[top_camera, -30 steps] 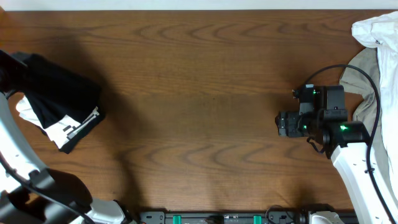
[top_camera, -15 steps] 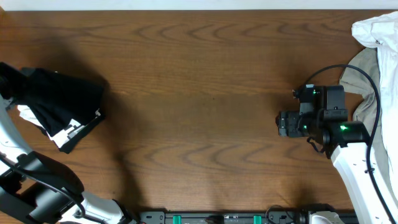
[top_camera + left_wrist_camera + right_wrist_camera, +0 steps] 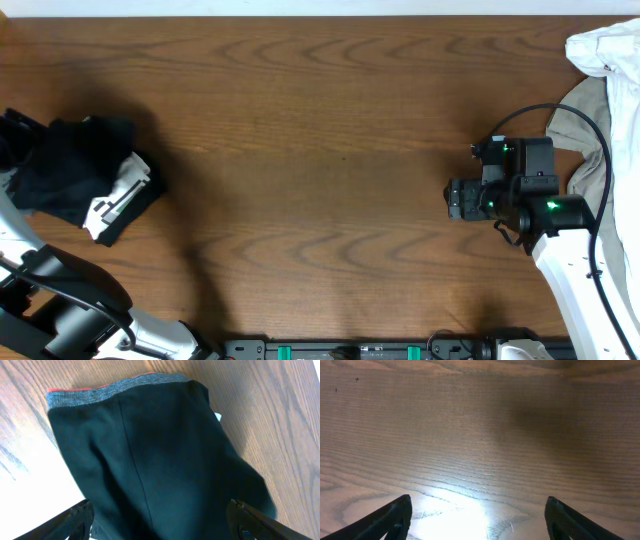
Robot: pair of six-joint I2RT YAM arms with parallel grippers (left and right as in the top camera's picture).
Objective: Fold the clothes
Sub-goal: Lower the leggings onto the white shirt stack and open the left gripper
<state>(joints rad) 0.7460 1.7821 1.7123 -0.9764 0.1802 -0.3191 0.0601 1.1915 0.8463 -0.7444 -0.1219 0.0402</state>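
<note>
Wood table: blk trousers bundled under L gripper.

Surface is showing brown wood grain, smooth, semi-gloss, throwing glare in the right wrist view. Black trousers are looking like soft matt cloth; grey waistband is reading as heathered knit, red edge. White cloth and khaki cloth are looking matt, wrinkled. Right arm shell is looking smooth white plastic.
</note>
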